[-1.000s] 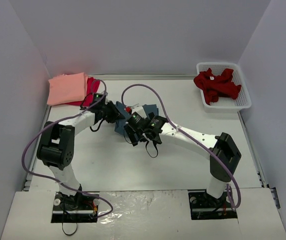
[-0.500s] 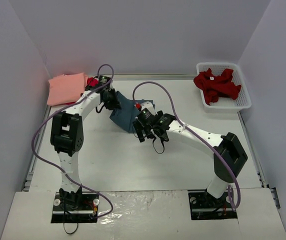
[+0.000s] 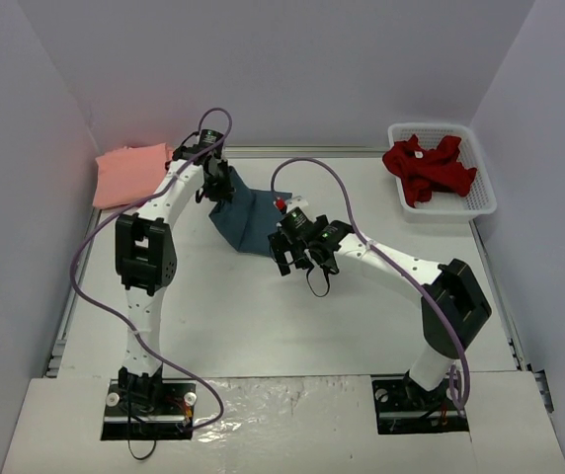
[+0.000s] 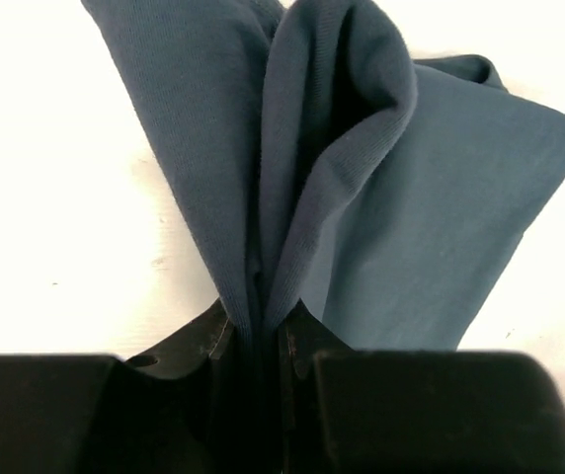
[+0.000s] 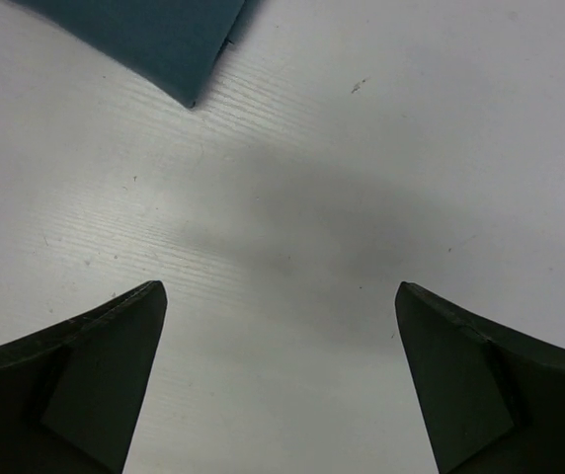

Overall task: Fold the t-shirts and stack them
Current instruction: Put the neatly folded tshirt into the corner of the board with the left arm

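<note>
Reaching far forward, the left arm pinches the slate-blue shirt.

1. Slate-blue soft cloth t-shirt: folded, one bunched edge pinched in left end effector, lower corner on white surface.
2. Salmon-pink cloth t-shirt: folded flat, far-left corner.
3. Dark red cloth t-shirt: crumpled inside white lattice plastic basket.

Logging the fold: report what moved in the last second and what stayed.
The left pincer, shut on the slate-blue shirt, carried it farther back, toward the salmon-pink shirt. The open right pincer drew slightly right. The basket and dark red shirt stayed.
</note>
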{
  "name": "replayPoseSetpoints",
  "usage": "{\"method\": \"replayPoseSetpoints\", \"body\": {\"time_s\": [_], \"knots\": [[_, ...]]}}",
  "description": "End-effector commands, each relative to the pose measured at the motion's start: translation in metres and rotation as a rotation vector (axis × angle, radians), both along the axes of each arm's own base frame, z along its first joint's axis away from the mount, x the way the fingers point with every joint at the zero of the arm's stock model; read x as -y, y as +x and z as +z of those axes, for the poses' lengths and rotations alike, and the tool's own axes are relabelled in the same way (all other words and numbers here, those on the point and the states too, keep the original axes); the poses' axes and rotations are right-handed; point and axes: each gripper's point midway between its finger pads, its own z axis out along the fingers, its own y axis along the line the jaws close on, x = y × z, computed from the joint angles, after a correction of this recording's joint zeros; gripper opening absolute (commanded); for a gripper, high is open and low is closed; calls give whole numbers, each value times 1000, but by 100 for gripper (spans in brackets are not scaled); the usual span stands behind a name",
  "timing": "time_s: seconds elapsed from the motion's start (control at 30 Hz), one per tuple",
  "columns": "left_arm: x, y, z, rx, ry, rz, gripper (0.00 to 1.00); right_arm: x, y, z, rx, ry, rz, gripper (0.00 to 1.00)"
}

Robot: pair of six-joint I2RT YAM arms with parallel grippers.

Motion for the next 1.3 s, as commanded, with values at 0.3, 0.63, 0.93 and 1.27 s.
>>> {"method": "replayPoseSetpoints", "body": {"time_s": [0.3,0.63,0.93,1.27], "knots": [[-32,32,60,124,161,-18,2,14,2,-22,-53,-28,5,100],[-70,54,79,197,249,14,3,14,1,-36,-89,-45,7,100],[-96,67,107,283,261,26,3,7,-2,-60,-141,-46,18,100],[-121,81,136,383,314,14,3,-2,-6,-77,-183,-47,36,100]]}}
